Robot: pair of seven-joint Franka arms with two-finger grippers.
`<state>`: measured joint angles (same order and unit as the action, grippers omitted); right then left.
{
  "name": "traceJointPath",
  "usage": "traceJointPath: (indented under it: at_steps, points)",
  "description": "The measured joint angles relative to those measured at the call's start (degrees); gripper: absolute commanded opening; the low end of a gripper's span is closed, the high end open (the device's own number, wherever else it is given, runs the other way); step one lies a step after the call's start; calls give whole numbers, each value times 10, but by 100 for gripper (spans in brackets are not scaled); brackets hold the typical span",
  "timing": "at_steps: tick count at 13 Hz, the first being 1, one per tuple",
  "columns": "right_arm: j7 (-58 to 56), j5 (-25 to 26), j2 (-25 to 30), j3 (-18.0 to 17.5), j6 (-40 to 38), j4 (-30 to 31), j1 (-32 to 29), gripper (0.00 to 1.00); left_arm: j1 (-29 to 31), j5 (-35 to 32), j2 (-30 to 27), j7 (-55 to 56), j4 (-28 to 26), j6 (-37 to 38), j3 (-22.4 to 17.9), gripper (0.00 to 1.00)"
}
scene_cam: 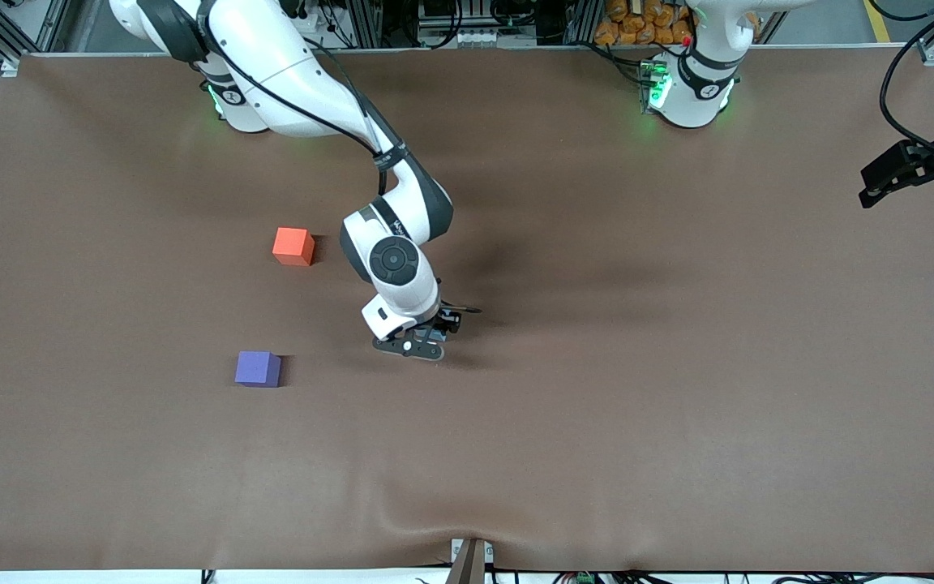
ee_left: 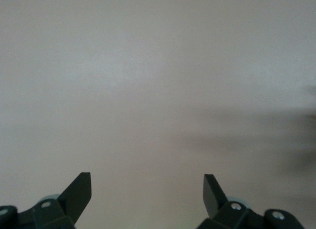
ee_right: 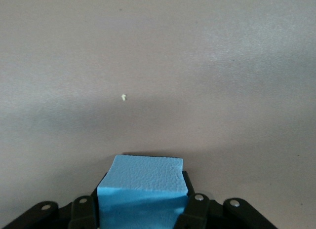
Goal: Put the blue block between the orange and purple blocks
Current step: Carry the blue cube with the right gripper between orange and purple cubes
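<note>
The blue block sits between the fingers of my right gripper, which is shut on it. In the front view the block is hidden under the right gripper, low over the brown table's middle. The orange block lies on the table toward the right arm's end. The purple block lies nearer to the front camera than the orange one. The right gripper is beside both, toward the left arm's end. My left gripper waits at the table's end, open and empty.
The brown table cover has a wrinkle at its front edge. A small pale speck lies on the cover near the right gripper. Cables and racks stand past the table's edge by the arm bases.
</note>
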<state>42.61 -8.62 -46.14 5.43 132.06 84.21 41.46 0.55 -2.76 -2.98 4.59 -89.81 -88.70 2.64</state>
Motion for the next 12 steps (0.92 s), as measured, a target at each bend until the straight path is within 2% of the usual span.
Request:
traceJointPath:
  at_steps: [3, 5, 9, 12]
  points:
    - [-10, 0, 29, 10, -63, -11, -5, 0, 0, 0, 0, 0, 0, 0, 0, 100]
    - [-66, 1, 86, 18, -116, 2, -38, 0, 0, 0, 1, 0, 0, 1, 0, 100]
    - [-260, 1, 223, 21, -142, 145, -165, 0, 2, 0, 1, 0, -1, 1, 0, 100]
    - [-278, 25, 260, 22, -136, 233, -190, 0, 2, 0, 3, 0, -3, 2, 0, 100]
